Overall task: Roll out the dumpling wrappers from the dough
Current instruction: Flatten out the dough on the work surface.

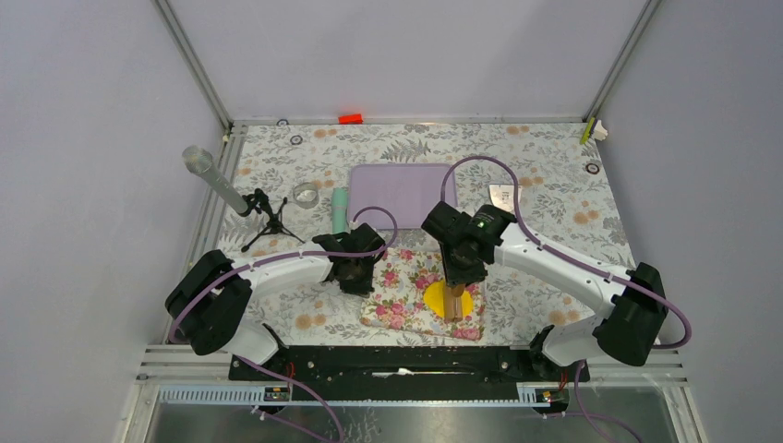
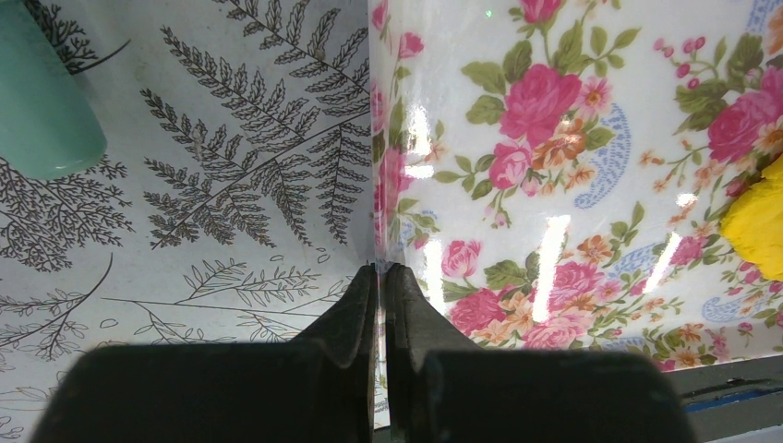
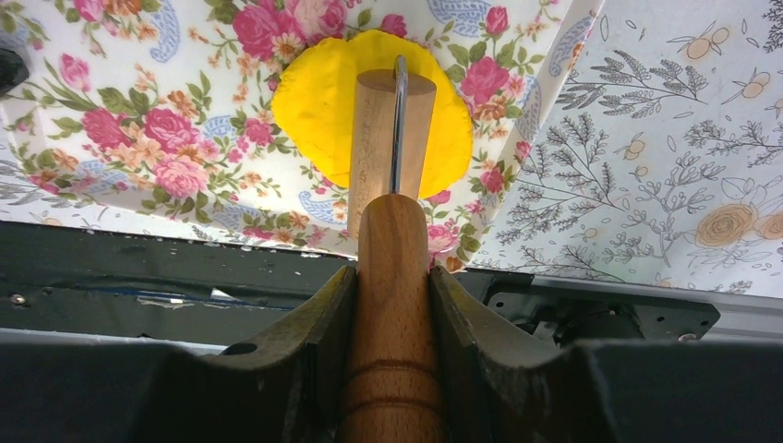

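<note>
- At the near edge of the table [image 1: 554, 198], the right gripper [image 3: 392, 277] had its jaws partly spread and clamped on the wooden handle of a small rolling pin [image 3: 374, 138].
- The pin's drum rested on top of the dough [image 3: 314, 101], a flattened, roughly round bright yellow patch that showed on both sides of it.
- The dough lay on the near right part of a glossy rose-patterned mat [image 3: 138, 138], which sat at the middle of the table's near edge.
- The left gripper [image 2: 380, 269] was low at the mat's left edge, its jaws pressed together. The mat's edge ran right up to the fingertips, but whether they pinched it could not be told.
- Just beyond the left gripper lay a pale teal cylinder [image 1: 340, 210].
- Beside it, farther back, lay a lilac rectangular board [image 1: 397, 189], with a clear ring [image 1: 305, 194] to its left.
- A microphone on a small tripod [image 1: 222, 185] stood near the left edge.
- A small orange object [image 1: 350, 118] sat at the far edge.
</note>
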`<state>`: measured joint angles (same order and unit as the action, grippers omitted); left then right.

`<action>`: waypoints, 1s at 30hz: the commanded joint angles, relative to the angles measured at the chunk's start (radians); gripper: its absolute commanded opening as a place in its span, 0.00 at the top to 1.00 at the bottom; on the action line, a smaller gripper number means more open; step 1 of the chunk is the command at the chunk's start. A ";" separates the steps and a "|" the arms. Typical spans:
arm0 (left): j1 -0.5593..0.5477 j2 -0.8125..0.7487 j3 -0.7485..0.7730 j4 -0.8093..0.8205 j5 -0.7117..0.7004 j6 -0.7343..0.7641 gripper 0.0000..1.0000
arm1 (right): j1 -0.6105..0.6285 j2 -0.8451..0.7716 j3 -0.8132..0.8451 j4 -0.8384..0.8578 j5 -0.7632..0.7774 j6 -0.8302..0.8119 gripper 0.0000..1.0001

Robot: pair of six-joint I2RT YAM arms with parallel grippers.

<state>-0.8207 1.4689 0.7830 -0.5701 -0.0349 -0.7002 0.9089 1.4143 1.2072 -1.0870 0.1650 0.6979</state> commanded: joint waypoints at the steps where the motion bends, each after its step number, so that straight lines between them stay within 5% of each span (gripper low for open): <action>1: -0.006 0.007 -0.022 -0.001 -0.025 0.019 1.00 | 0.005 -0.063 0.039 0.110 0.024 0.044 1.00; 8: -0.006 0.011 -0.021 -0.001 -0.026 0.018 1.00 | 0.005 -0.079 0.055 0.109 0.054 0.052 1.00; 23: -0.006 0.006 -0.030 0.003 -0.027 0.016 1.00 | 0.006 0.015 -0.312 0.209 0.083 0.101 1.00; 30: -0.006 0.010 -0.022 0.001 -0.023 0.018 1.00 | 0.005 0.010 -0.124 0.189 0.037 0.053 1.00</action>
<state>-0.8211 1.4681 0.7803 -0.5625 -0.0338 -0.7002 0.9112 1.3579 1.0336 -0.6792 0.1555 0.8238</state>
